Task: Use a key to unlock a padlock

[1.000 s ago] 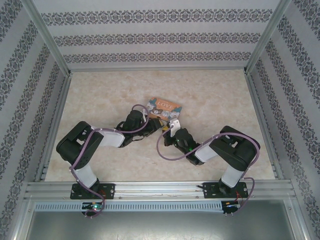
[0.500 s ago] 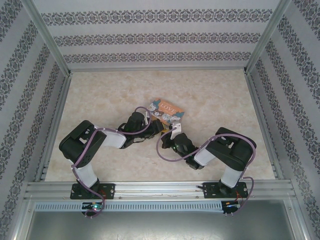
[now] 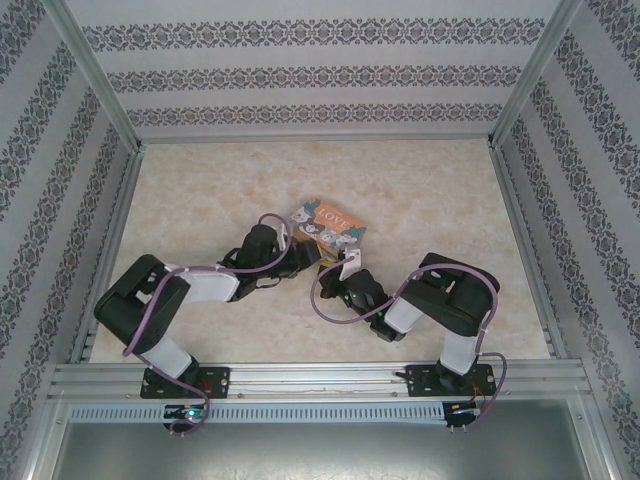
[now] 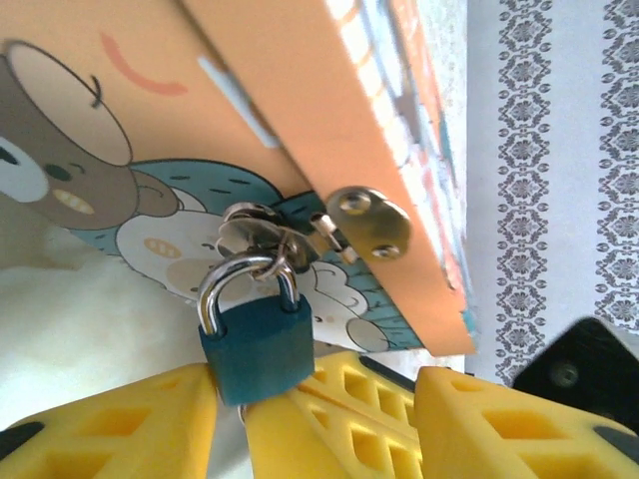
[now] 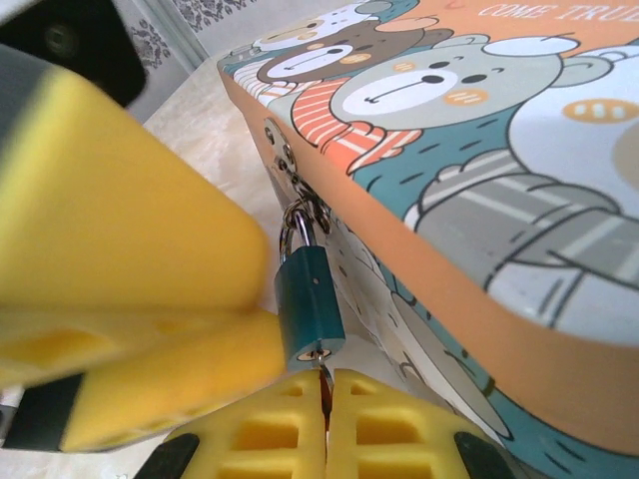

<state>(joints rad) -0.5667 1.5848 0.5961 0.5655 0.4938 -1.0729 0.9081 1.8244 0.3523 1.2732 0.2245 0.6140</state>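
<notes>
While right jaws pinch key [image 5: 321,384], left gape

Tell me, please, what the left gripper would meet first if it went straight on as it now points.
Probably the padlock, hanging just ahead between the left gripper's open fingers, the right gripper at its base; the box lies right behind. Depth is unclear.

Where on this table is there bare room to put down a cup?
Bare: the far strip of table between the orange box and the back wall, plus both far corners. Crowded: the middle, where the left end effector and the right end effector, pinching a key, flank the padlock.
</notes>
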